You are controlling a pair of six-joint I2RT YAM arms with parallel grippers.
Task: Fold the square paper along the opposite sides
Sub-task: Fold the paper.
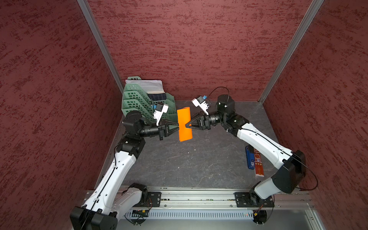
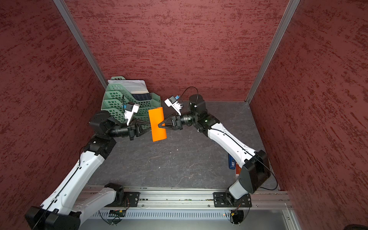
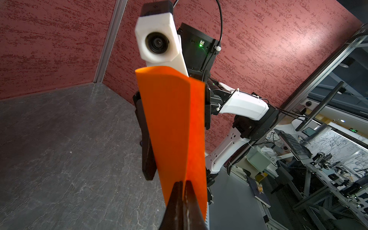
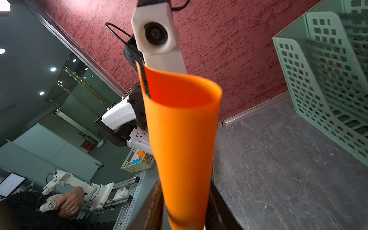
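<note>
Above the table (image 1: 189, 163), toward its far edge, the square paper (image 1: 184, 117) hangs curled double between 2 pincers. The left gripper (image 3: 182, 186) pinches its edges. The right gripper (image 1: 187, 125) straddles the bend narrowly; whether it grips, I cannot tell. A green rack (image 1: 137, 99) fills the far left corner.

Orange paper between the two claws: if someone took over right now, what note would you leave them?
Left gripper: shut on the square paper, pinching its two meeting edges.
Right gripper: open, jaws straddling the paper's rounded bend.
Done: opposite edges are together; the sheet is a loose loop held up between both grippers.
Left: flatten the bend into a sharp crease, then let go.
</note>
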